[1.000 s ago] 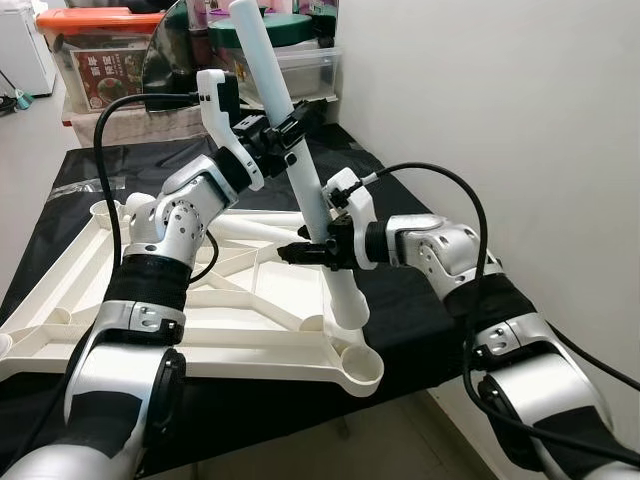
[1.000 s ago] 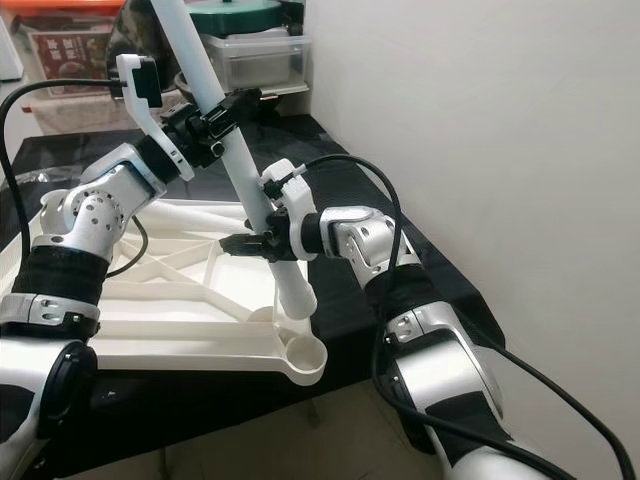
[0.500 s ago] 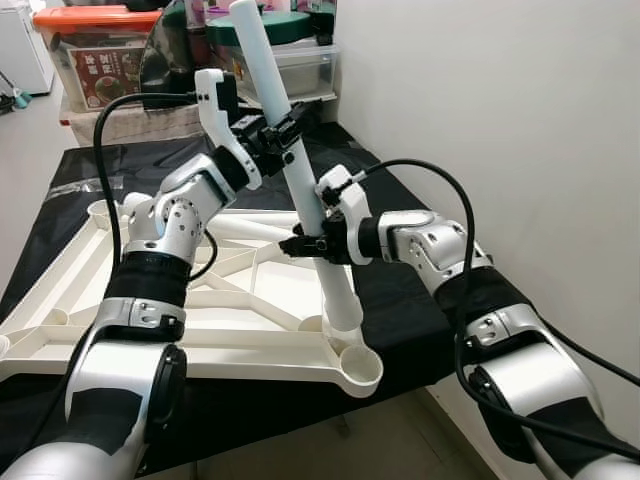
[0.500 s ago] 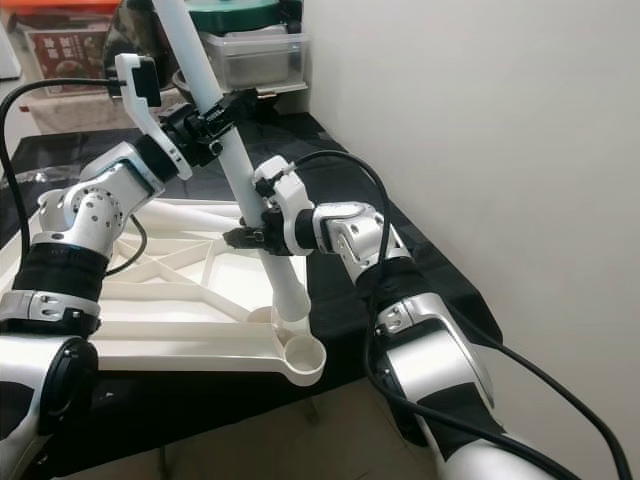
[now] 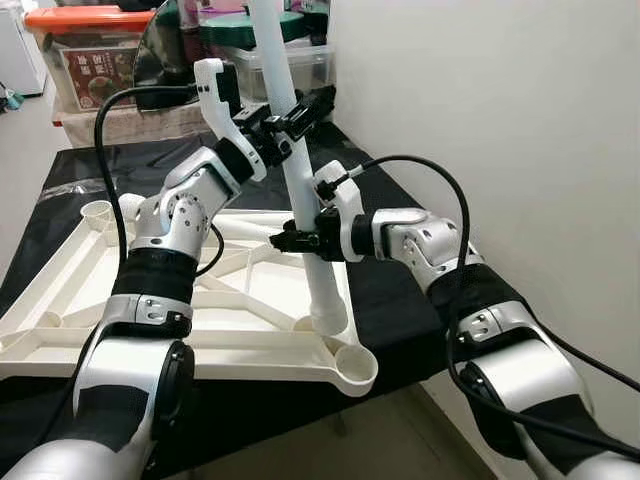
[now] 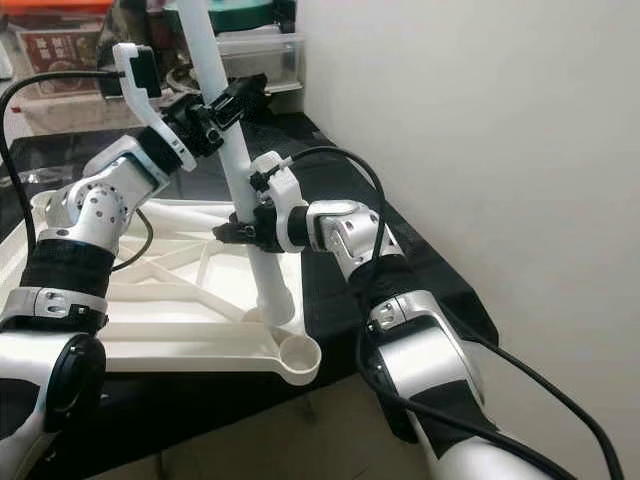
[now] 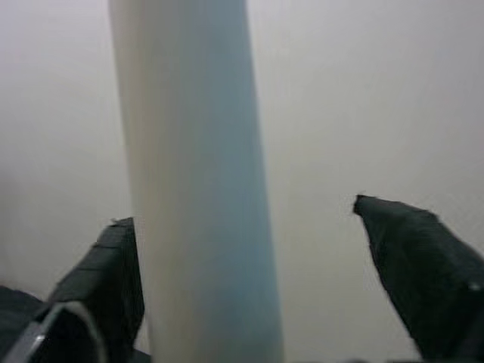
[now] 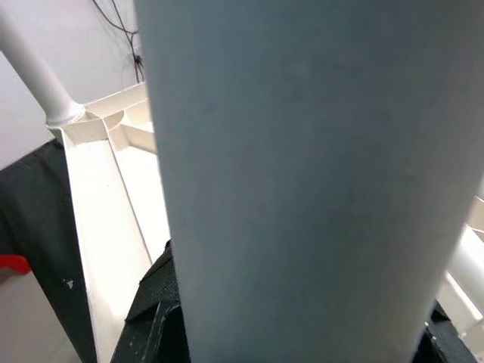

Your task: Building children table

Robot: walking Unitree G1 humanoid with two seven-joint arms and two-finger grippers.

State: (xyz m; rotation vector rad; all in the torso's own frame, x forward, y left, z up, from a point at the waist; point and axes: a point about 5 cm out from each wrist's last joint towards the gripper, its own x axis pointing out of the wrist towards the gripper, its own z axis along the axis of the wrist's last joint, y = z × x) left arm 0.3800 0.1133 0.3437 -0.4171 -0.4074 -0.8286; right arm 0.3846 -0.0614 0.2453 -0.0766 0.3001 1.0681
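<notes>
Right wrist camera: white table leg close against the lens

I see the white table leg (image 8: 302,181) as a broad pale cylinder running from top to bottom of the frame, tilted slightly and too near for surface detail. The black fingers (image 8: 155,310) of the right gripper appear at its base on both sides, close against the leg. Behind it lies the white tabletop frame (image 8: 106,197) with its raised ribs, a second white leg (image 8: 34,72) standing in a corner socket. A black cloth (image 8: 30,227) lies beside the frame, below a pale wall (image 8: 83,45).
</notes>
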